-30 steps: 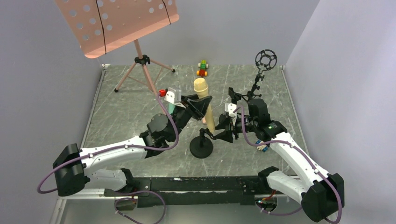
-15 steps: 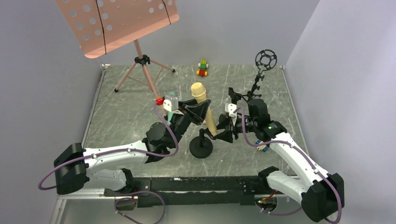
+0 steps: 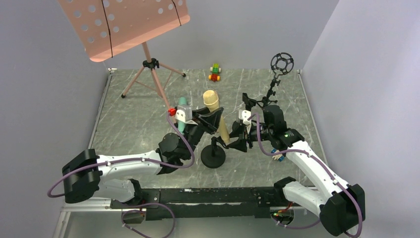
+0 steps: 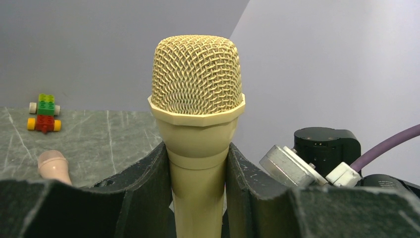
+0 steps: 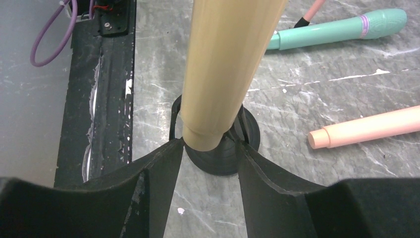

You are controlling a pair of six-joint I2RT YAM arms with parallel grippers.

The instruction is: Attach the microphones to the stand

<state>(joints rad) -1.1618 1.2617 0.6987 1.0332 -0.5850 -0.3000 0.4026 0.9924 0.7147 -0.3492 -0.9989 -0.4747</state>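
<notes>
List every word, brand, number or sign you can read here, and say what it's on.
No readable text in any view.
Pale yellow microphone: bare mesh, plain body, no brand.
Teal microphone: a purple band only, no lettering.
Toy brick car and pink music stand: unmarked.

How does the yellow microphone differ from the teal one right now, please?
The yellow microphone stands upright, clamped in the left gripper above the stand base; the teal microphone lies flat on the table, unheld. One is pale yellow, the other teal-green. Both are slim and tapering.
</notes>
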